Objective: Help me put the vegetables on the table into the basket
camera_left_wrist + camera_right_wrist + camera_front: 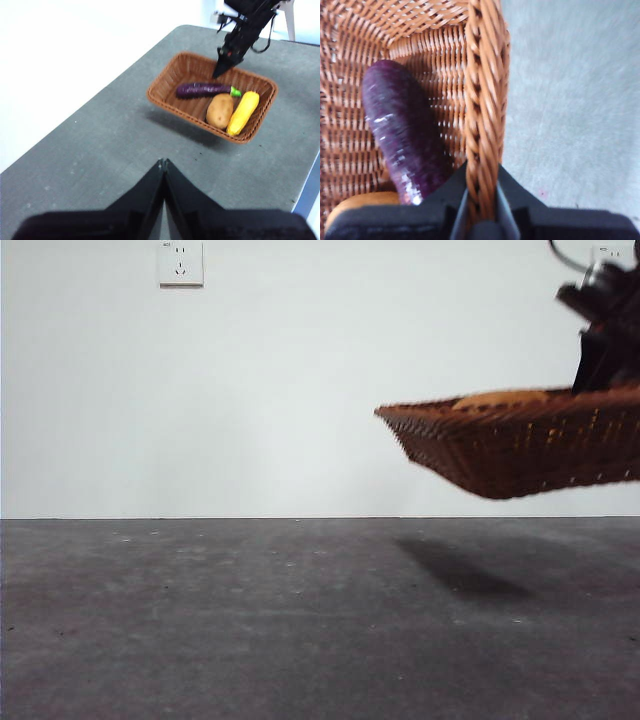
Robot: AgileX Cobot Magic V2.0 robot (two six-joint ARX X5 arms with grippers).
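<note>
We see a plain white wall (300,390) behind, with a white power socket (181,263) high up at left.

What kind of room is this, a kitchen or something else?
Probably a lab or test room, not a kitchen: a bare white wall with a socket, a plain grey table, and the right tool lifting a basket of vegetables.

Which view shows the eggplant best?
Left wrist view: the whole eggplant lies in the basket, green stem end visible. Right wrist view shows only its purple body, close, beside the rim the right tool grips. Front view: hidden by the basket wall.
</note>
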